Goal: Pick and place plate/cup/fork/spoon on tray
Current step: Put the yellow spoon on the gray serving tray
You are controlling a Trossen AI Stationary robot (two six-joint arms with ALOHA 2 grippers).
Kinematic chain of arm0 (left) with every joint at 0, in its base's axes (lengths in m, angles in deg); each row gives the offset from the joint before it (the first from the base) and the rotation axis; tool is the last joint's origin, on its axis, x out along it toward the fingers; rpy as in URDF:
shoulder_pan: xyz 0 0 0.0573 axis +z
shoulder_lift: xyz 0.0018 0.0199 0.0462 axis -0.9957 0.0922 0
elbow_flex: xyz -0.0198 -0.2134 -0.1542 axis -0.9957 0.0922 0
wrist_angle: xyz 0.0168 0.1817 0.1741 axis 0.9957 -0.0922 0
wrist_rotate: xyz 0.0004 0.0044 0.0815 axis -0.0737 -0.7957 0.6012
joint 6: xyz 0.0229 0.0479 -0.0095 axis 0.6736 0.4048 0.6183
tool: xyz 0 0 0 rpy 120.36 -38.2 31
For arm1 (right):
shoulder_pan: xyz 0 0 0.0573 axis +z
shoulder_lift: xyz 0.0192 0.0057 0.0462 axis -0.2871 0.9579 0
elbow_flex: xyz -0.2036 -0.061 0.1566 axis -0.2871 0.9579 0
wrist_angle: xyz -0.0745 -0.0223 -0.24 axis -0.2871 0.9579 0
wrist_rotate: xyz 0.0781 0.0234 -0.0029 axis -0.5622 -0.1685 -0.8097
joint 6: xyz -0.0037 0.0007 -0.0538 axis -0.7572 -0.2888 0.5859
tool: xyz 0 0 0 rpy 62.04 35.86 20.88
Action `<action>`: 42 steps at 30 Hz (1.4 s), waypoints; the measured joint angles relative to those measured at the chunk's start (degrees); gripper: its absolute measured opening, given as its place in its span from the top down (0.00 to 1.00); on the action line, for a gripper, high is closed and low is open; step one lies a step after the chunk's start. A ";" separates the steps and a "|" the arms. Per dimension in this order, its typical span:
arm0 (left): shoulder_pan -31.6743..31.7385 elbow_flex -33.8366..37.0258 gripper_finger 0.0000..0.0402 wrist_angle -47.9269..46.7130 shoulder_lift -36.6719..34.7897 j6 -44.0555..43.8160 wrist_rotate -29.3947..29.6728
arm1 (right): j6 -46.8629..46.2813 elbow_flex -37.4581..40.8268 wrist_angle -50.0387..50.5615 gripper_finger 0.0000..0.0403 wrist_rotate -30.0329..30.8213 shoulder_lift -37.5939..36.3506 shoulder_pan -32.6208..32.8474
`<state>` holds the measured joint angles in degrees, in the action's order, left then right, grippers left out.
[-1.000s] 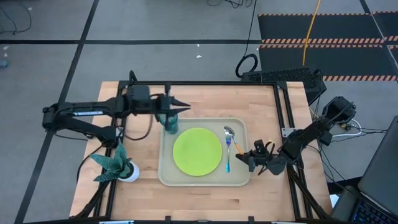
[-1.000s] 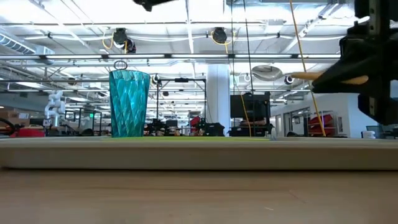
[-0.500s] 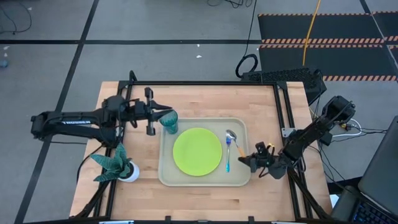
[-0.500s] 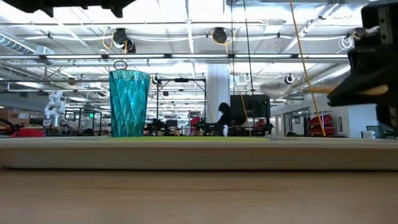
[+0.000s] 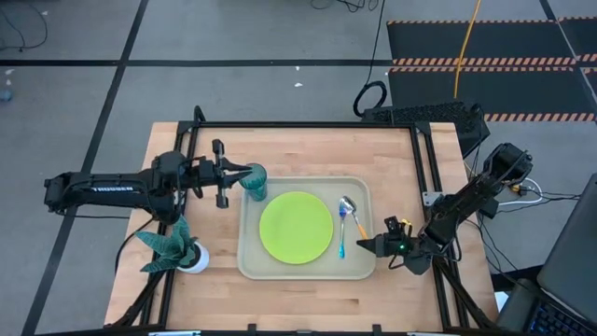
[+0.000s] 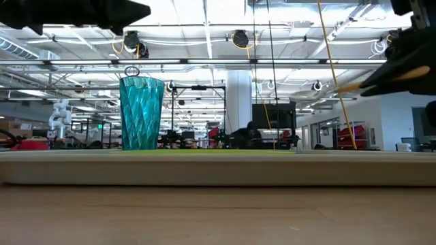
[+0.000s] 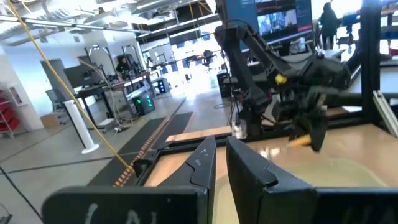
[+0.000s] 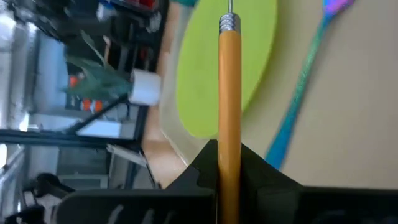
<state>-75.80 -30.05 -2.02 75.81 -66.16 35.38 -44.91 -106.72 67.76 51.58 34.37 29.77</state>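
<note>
Your right claw [image 5: 381, 245] sits at tray's [image 5: 252, 268] right rim, clamped on spoon [image 5: 351, 212] handle; spoon bowl is held in the air above tray right of plate [image 5: 296, 227], over fork [image 5: 341, 241]. Your left claw [image 5: 244, 172] hovers beside cup [image 5: 255, 182], fingers [image 7: 202, 163] nearly together, holding nothing. Cup stands upright in tray's far left corner. Tray rests on counter [image 5: 298, 149].
</note>
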 joint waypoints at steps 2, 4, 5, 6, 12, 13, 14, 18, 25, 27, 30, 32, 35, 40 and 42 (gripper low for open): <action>0.00 1.18 0.90 -0.24 -1.17 0.80 0.22 | -0.96 -0.69 1.26 0.99 2.55 0.00 0.51; 0.00 2.18 0.90 -0.12 -2.39 1.29 0.95 | -3.82 -1.16 4.16 0.99 4.39 0.00 1.32; 0.02 2.78 0.90 -0.10 -3.21 1.52 1.04 | -5.58 -1.40 5.96 0.99 4.50 0.00 1.63; 0.02 3.39 0.90 -0.10 -4.08 1.84 1.16 | -7.44 -1.67 7.77 0.99 4.50 0.00 1.94; 0.01 4.80 0.90 -2.39 -9.35 1.85 1.42 | -14.25 -2.96 13.15 0.99 4.26 0.02 2.54; 0.01 4.80 0.90 -3.25 -10.05 1.69 1.42 | -14.68 -2.99 13.11 0.99 4.18 0.02 2.54; 0.01 4.82 0.90 -3.95 -10.63 1.36 1.42 | -15.03 -2.99 13.14 0.99 3.94 0.02 2.54; 0.00 4.82 0.90 -6.47 -12.19 0.79 1.42 | -20.62 -3.03 17.64 0.99 -0.06 0.02 3.01; 0.02 4.82 0.90 -7.43 -12.47 1.25 1.42 | -24.70 -3.12 19.50 0.99 -1.79 0.30 2.59; 0.02 4.82 0.90 -7.41 -12.47 1.72 1.42 | -24.72 -3.29 19.12 0.99 -2.03 0.90 1.74; 0.02 4.82 0.90 -7.41 -12.47 2.15 1.43 | -24.60 -3.38 16.86 0.98 -2.84 2.14 0.62; 0.02 4.82 0.90 -7.33 -12.44 2.80 1.43 | -24.46 -3.37 16.21 0.98 -5.18 3.26 0.13; 0.00 4.82 0.90 -7.27 -12.44 3.86 1.42 | -24.01 -3.36 14.68 0.97 -6.50 4.82 0.10; 0.02 4.82 0.90 -6.03 -12.44 4.22 1.44 | -23.39 -3.36 12.33 0.95 -6.45 6.69 0.09; 0.01 4.82 0.90 -6.01 -12.44 4.22 1.44 | -22.87 -3.36 11.98 0.93 -6.47 7.16 0.11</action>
<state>-75.79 -25.23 -8.04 63.36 -61.94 36.82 -67.77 -110.08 79.74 45.11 41.54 29.88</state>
